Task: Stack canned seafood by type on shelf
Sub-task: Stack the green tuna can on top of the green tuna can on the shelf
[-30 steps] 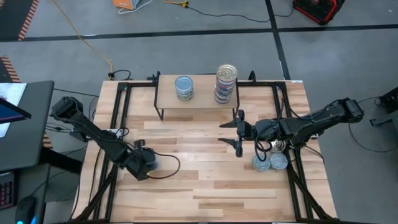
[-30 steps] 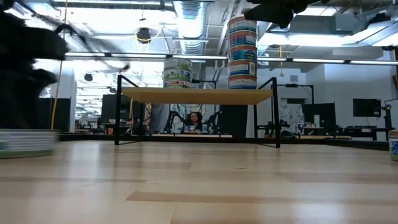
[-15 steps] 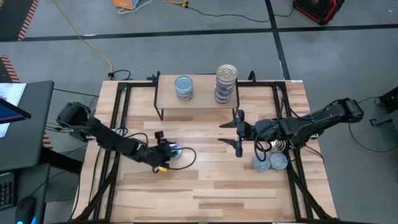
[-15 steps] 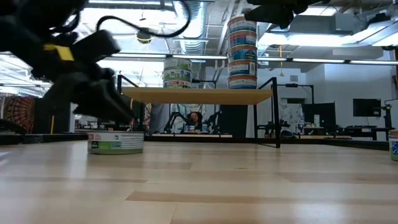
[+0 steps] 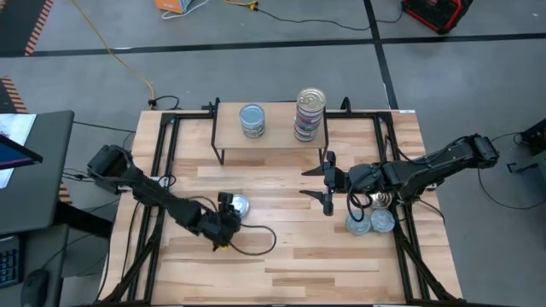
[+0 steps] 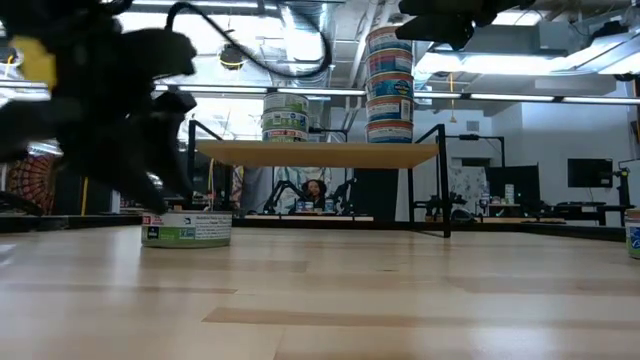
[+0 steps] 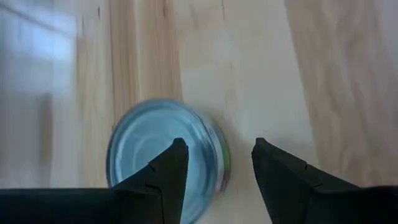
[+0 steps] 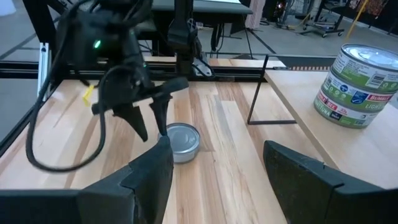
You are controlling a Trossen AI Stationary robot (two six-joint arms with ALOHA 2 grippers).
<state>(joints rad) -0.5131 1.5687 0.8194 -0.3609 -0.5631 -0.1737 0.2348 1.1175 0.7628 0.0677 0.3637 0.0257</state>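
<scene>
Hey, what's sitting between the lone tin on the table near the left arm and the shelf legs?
Nothing: in the high view, bare wood tabletop runs from the small flat round silver-topped tin to the raised light wood shelf.

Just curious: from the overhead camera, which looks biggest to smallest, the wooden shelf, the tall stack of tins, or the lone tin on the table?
1. Light wood shelf
2. Tall stack of tins
3. Lone bluish-topped tin, though its top looks about as wide as the stack's.

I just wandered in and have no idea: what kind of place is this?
Probably a robotics lab or workshop: two dark robot arms at a wooden table, cables trailing over a grey concrete floor, and exposed ceiling ducts with equipment stands behind.
</scene>
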